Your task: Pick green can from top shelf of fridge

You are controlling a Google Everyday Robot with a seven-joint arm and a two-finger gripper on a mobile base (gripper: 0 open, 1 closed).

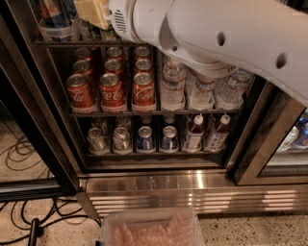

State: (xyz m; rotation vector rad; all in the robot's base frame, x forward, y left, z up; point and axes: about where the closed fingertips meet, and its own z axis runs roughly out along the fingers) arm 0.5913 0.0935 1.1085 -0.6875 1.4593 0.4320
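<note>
My gripper (pixel 94 12), pale yellow at the end of the big white arm (pixel 216 33), is at the top shelf (pixel 62 43) of the fridge (pixel 192 185), at the top left of the camera view. It is partly cut off by the frame edge. A dark greenish shape (pixel 103 32) shows just below it on the shelf, and I cannot tell if it is the green can. A clear tub (pixel 57 29) holding a blue can stands left of the gripper.
Red cola cans (pixel 111 90) and water bottles (pixel 173 86) fill the middle rack. Silver and blue cans (pixel 144 138) and white-capped bottles (pixel 211 132) fill the lower rack. A clear plastic tub (pixel 151 229) is on the floor in front. Cables (pixel 21 153) lie at the left.
</note>
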